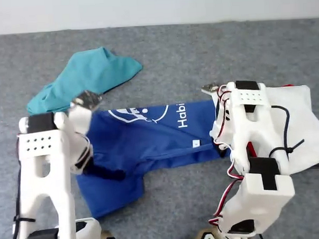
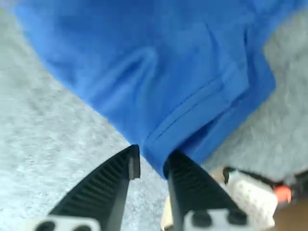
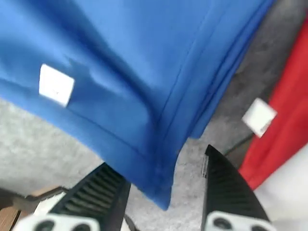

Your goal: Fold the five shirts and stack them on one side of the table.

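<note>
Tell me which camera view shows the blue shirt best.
The high view: the blue shirt lies spread across the grey table, nearly all of its outline in sight. The left wrist view shows just a hemmed corner of it close up. The right wrist view shows a hemmed edge and a small white tag.

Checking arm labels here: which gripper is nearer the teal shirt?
Left. The left gripper is nearer the teal shirt, at one end of the blue shirt; the right gripper is at its far end, by the white shirt.
</note>
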